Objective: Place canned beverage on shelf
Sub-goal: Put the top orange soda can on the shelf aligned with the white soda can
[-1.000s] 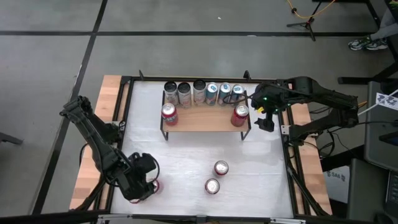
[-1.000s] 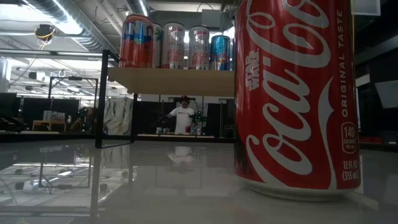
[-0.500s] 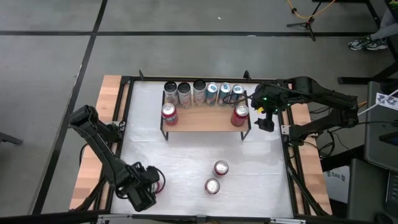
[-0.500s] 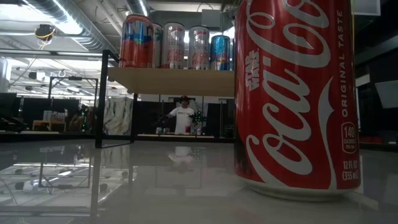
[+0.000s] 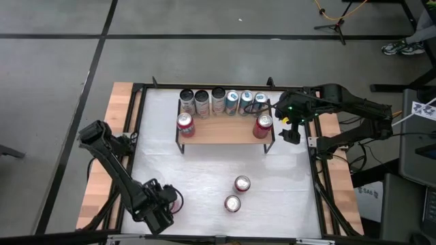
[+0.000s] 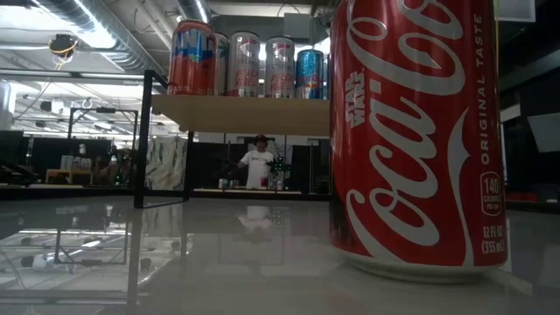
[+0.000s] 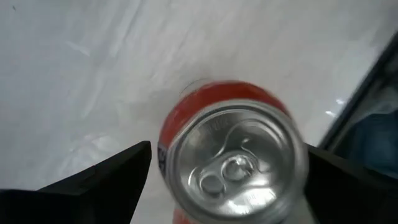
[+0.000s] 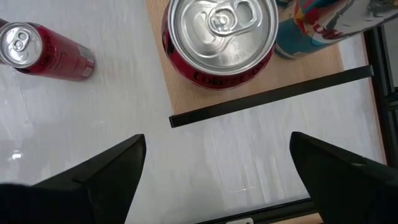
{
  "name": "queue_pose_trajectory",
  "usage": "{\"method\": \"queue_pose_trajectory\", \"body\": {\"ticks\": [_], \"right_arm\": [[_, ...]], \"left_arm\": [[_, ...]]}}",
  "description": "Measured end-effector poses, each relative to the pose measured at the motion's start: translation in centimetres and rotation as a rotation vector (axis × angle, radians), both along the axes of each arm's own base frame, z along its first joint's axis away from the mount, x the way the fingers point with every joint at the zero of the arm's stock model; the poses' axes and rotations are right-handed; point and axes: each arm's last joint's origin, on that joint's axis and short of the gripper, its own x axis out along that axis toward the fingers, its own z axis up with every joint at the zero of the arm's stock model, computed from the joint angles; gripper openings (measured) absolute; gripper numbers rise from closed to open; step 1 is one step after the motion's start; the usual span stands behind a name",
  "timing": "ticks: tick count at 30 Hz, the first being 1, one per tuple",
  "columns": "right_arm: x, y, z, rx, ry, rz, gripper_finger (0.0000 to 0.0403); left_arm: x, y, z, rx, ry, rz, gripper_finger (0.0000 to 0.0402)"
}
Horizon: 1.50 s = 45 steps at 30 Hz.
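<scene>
A red can [image 7: 233,165] stands upright on the white table [image 5: 204,170] near its near left corner. My left gripper [image 7: 227,186] hangs over it, open and pointing down, with one finger on each side of the can's top; I see no touch. In the high view this gripper [image 5: 163,207] hides most of that can [image 5: 176,199]. The shelf [image 5: 225,131], a wood plank on black legs, stands at the far side and carries several cans. My right gripper [image 5: 291,133] waits open beside the shelf's right end, to the right of a red can [image 8: 221,37] on the plank.
Two more red cans [image 5: 242,184] [image 5: 232,203] stand upright at the table's near middle; one of them [image 6: 411,131] fills the low view's right side. A black frame [image 5: 136,136] edges the table. Free plank [image 5: 225,129] lies between the shelf's two front cans.
My left gripper has come down over the red can at the near left and shifted a little toward the table's near edge, staying open. The can has kept its place.
</scene>
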Motion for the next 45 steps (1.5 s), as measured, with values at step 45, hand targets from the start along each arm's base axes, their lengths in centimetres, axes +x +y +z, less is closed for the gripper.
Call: {"method": "queue_pose_trajectory", "body": {"ticks": [45], "right_arm": [[0.0,0.0,0.0,0.0,-0.002,0.0,0.0387]], "left_arm": [[8.8,6.5,3.4,0.0,-0.061,-0.281,0.0278]]}}
